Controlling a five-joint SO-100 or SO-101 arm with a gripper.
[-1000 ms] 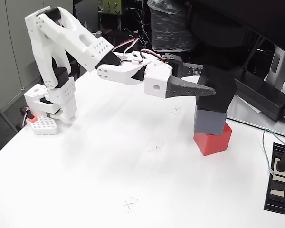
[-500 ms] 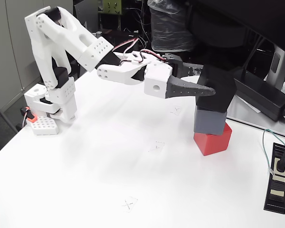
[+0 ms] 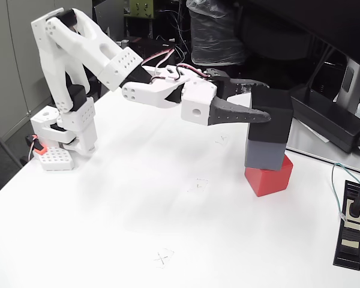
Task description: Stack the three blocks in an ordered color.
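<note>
Gripper [image 3: 265,103] reaches in from the left of the fixed view, level with the black cube [image 3: 275,117]. Near finger, dark and tapered, lies across the cube's front-left face with its tip touching that face. Far finger arcs behind the cube's upper left edge. Jaws stand apart on either side of the cube; whether they are pressing it or only bracketing it, cannot tell.

Arm [image 3: 84,54] pose: white base clamped at the table's [image 3: 138,228] left edge, shoulder link rising steeply, elbow folded high at upper left, forearm sloping down to the right. Wrist block runs roughly horizontal, with red and white wires looping over its top.

Stack stands at the right of the table. Red cube [image 3: 269,177] at the bottom, resting on the white surface. Slate grey cube [image 3: 264,155] on top of it, turned slightly off the red one's alignment. Black cube sits on the grey, its edges about flush with the grey cube's.

Faint pencilled X marks [image 3: 197,185] run diagonally across the table surface, the nearest just left of the stack. Long black power brick [image 3: 330,117] lies behind the stack, near it. Flat black power strip [image 3: 351,225] lies at the right edge, well apart from the cubes.
</note>
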